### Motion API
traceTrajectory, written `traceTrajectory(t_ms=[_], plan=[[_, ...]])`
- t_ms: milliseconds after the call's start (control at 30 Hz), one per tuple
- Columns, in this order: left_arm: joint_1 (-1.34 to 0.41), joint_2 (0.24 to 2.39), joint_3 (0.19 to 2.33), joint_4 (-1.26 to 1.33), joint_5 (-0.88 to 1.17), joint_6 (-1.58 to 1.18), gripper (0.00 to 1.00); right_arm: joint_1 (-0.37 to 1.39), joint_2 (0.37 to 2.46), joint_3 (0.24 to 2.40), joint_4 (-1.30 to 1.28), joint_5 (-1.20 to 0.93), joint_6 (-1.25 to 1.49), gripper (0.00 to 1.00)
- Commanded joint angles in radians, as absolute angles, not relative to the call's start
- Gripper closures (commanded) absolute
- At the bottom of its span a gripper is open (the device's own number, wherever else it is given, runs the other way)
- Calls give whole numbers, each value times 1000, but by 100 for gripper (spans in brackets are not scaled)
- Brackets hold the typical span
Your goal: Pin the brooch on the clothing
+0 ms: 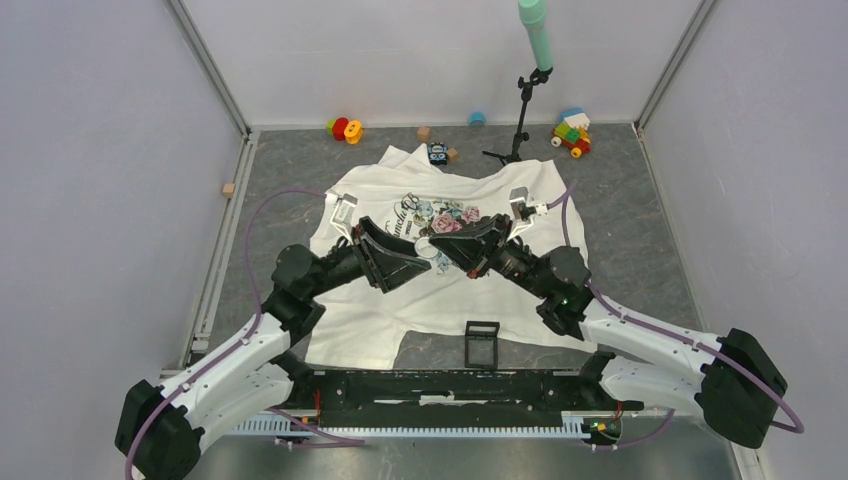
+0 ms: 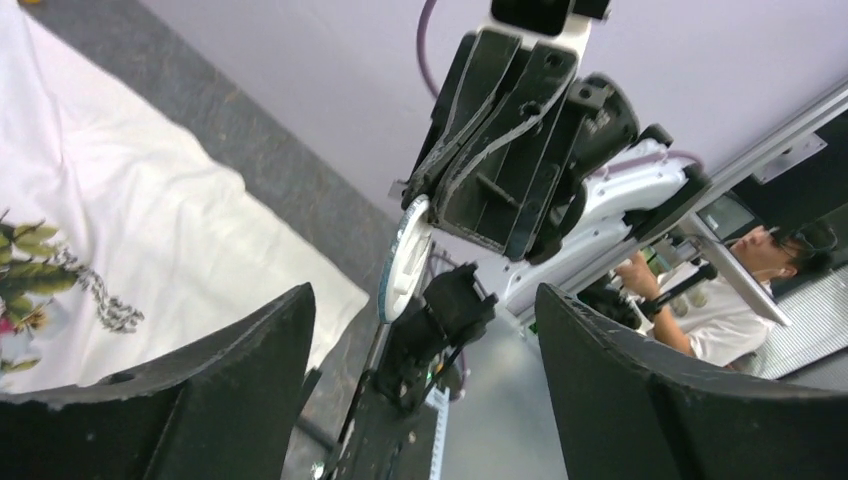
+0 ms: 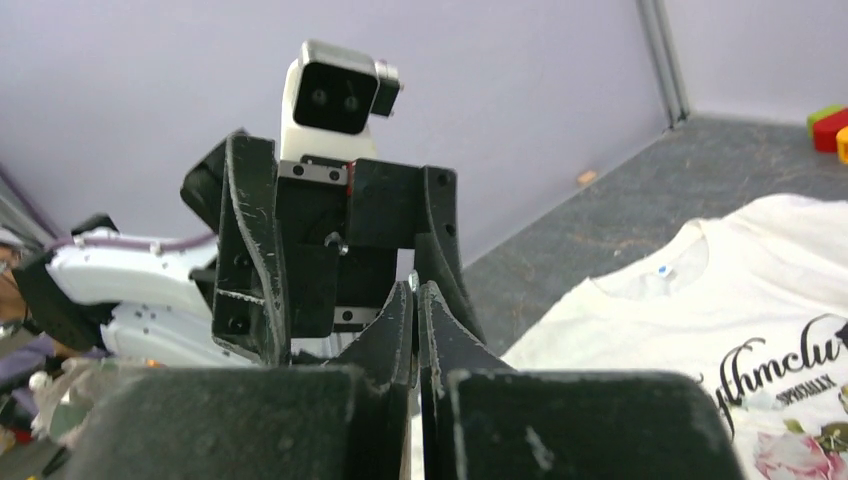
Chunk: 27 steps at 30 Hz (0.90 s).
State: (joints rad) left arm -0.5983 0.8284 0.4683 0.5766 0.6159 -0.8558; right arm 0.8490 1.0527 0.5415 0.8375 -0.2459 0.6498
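Note:
The white T-shirt (image 1: 372,318) with the rose print lies flat on the grey table. It also shows in the left wrist view (image 2: 150,220) and the right wrist view (image 3: 700,300). My right gripper (image 1: 438,247) is shut on the brooch (image 1: 425,248) and holds it above the print. In the left wrist view the brooch (image 2: 402,258) shows edge-on, a pale disc with a bluish rim, at the right gripper's tips. My left gripper (image 1: 420,258) is open, tip to tip with the right one, its jaws wide apart around the brooch (image 2: 422,300) without touching it.
A black square frame holder (image 1: 482,343) stands at the shirt's near edge. A small black-and-blue toy (image 1: 437,153) lies at the shirt's back edge. Coloured toys (image 1: 345,129) (image 1: 571,132), a stand with a teal pole (image 1: 522,110) and a wooden cube (image 1: 229,189) are toward the back.

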Motion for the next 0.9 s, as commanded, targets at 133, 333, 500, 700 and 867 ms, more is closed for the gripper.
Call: traceTrajectory(t_ms=[133,333,500,700,867], plan=[[-623,832,457,826,493,-985,43,903,1037,521,1049,-50,667,100],[-632,858,458,881,485,-1015,60,926,1059,525,1074,-35,676,100],[-640,860,455,882,481,-1014,65,940,1053,518,1080,-6,669,100],[-640,867,454,885,457,-1017,97,952,1048,510,1079,30,663,100],[-640,881,462,868,449,-1017,98,951,1043,537,996,5,644,95]])
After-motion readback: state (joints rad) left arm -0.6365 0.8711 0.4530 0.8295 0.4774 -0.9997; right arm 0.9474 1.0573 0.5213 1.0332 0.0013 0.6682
